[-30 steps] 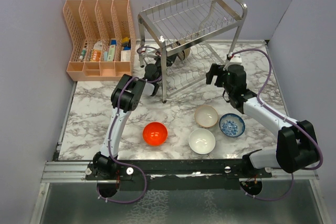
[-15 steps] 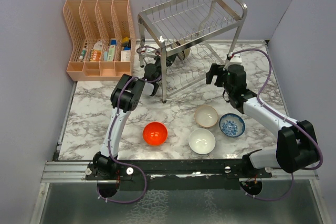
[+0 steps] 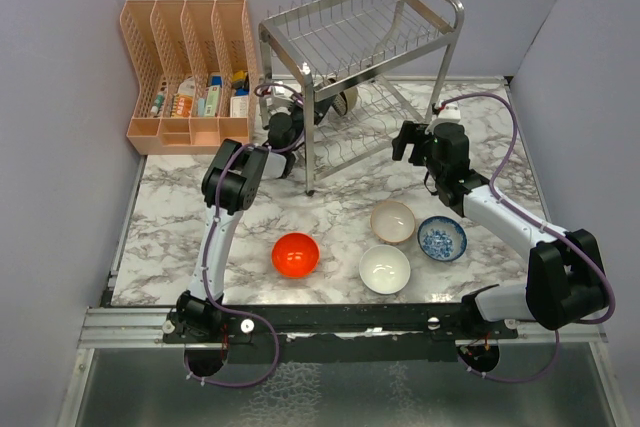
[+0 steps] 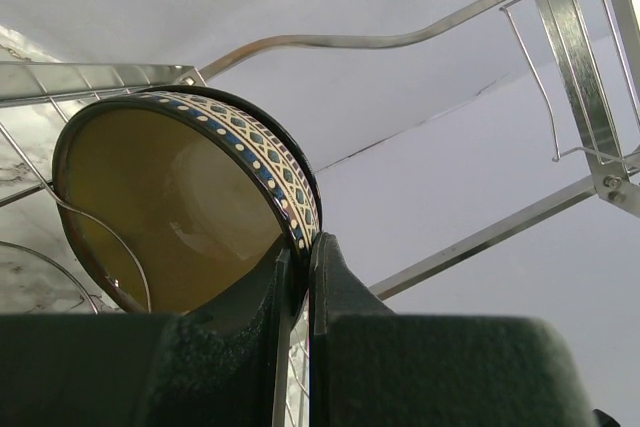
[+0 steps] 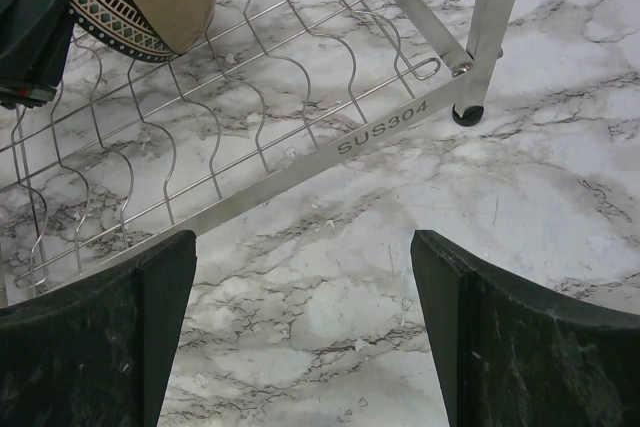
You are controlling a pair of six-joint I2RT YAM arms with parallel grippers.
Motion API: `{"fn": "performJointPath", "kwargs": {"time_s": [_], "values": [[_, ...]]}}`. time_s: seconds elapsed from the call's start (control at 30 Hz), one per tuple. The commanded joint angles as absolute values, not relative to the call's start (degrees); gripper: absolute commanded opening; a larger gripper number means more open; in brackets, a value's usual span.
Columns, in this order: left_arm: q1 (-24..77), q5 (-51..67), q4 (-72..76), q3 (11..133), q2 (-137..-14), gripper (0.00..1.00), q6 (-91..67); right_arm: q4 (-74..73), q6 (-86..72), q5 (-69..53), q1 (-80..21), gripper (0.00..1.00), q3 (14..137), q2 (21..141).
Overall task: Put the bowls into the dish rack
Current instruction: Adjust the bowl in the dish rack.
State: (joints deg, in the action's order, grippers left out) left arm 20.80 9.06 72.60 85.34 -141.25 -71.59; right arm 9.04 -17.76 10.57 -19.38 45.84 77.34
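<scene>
**Left arm (image 3: 215, 247) shifted left with rack (image 3: 360, 27)**

The arm has moved left, and the rack with it. Left fingers (image 4: 340, 347) pinch the brown bowl (image 4: 170, 217) by its rim in the lower tier. Red bowl (image 3: 295, 254), white bowl (image 3: 384, 269), beige bowl (image 3: 393, 220) and blue bowl (image 3: 441, 238) sit on the desk (image 3: 180, 207). Right fingers (image 5: 520, 347) spread wide, empty.

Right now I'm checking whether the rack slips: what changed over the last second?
The left arm moved back and left, the brown bowl still pinched by its rim in the left fingers at the lower tier of the rack, which shifted slightly left and back. Unmoved: right arm, open right fingers, red bowl, white bowl, beige bowl, blue bowl.
</scene>
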Motion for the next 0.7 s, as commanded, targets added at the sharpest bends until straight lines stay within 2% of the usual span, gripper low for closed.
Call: {"fn": "performJointPath", "kwargs": {"time_s": [0.0,0.3,0.67], "values": [[19.3,12.7,80.4,85.2,-137.3,0.00,-73.3,10.1,-17.3,9.2,-19.0,0.88,45.6,76.1],[19.1,16.8,92.7,87.5,-141.6,0.00,-77.1,10.1,-17.4,9.3,-19.0,0.88,45.5,75.9],[19.3,23.7,89.5,83.8,-140.3,0.00,-73.5,10.2,-17.4,9.1,-19.0,0.88,45.5,76.2]]}}
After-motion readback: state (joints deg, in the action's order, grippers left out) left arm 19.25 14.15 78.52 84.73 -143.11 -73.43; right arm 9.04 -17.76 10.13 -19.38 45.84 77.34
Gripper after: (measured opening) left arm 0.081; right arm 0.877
